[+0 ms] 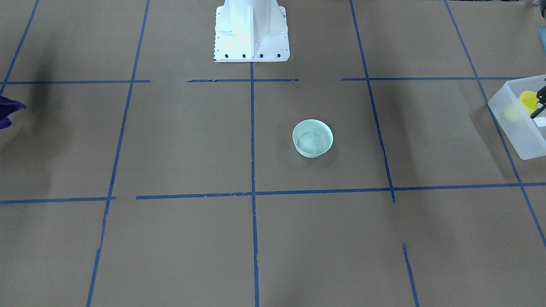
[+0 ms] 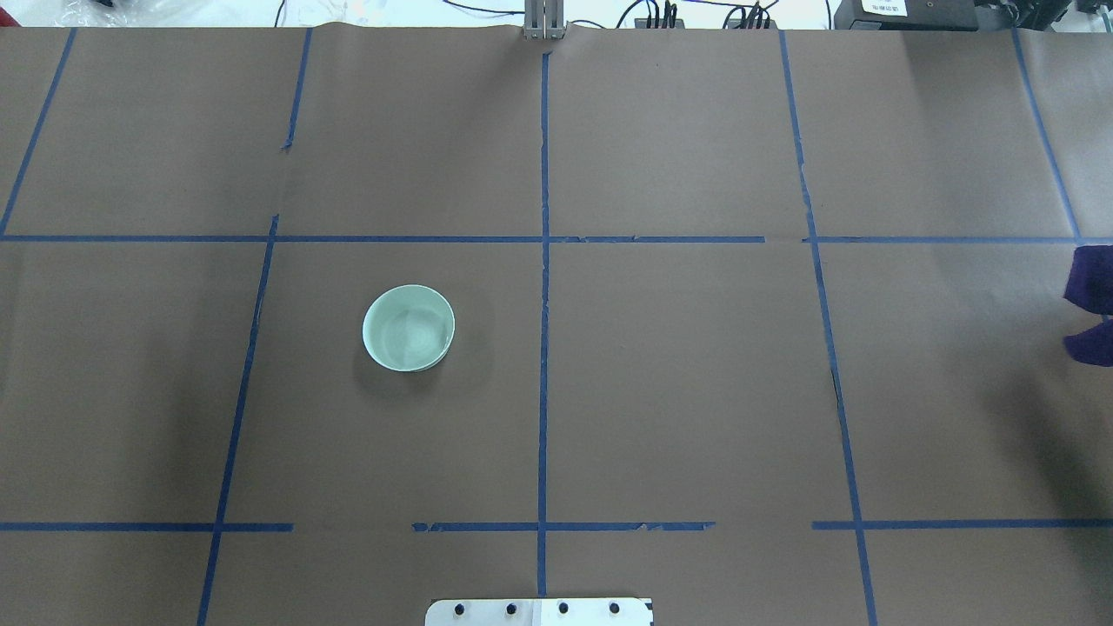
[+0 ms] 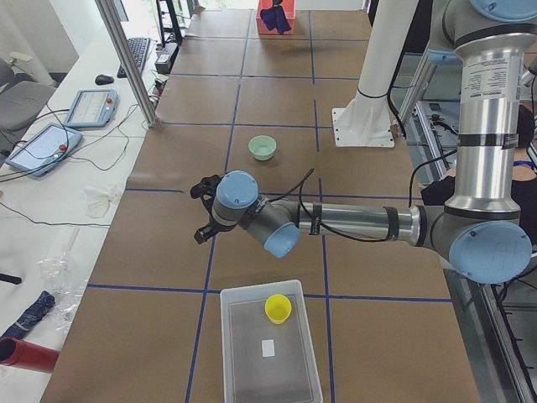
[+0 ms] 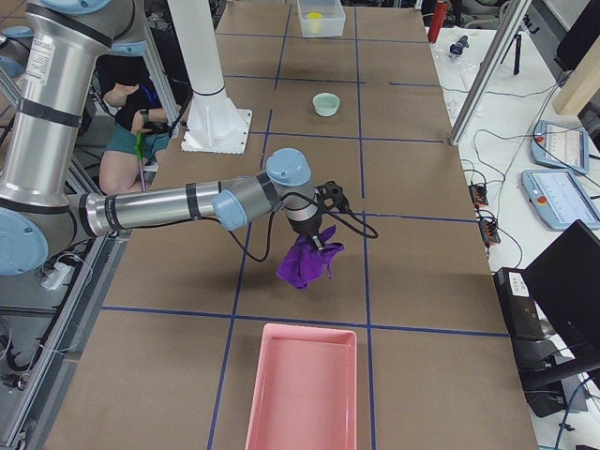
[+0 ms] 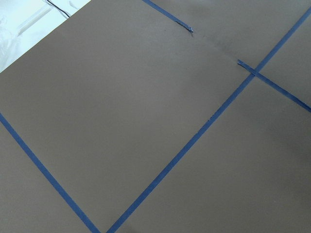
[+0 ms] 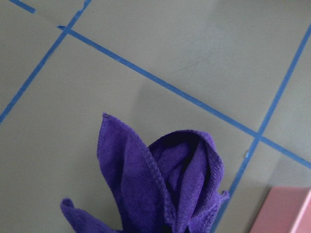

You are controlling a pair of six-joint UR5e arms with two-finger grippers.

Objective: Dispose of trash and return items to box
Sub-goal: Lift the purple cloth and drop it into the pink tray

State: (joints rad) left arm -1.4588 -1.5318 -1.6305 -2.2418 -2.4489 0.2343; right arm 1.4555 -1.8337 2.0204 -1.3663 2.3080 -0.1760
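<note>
The pale mint-green bowl stands upright and empty on the brown table. The yellow cup sits inside the frosted-white box at the table's left end. My left gripper hovers between the box and the bowl, holding nothing I can see. Only a black edge of it shows in the front view, so I cannot tell whether it is open. My right gripper is shut on the purple cloth and holds it above the table.
A pink tray lies at the table's right end, just beyond the hanging cloth. The white robot base stands at the table's near middle edge. Blue tape lines grid the brown paper. Tablets and cables lie along the far side.
</note>
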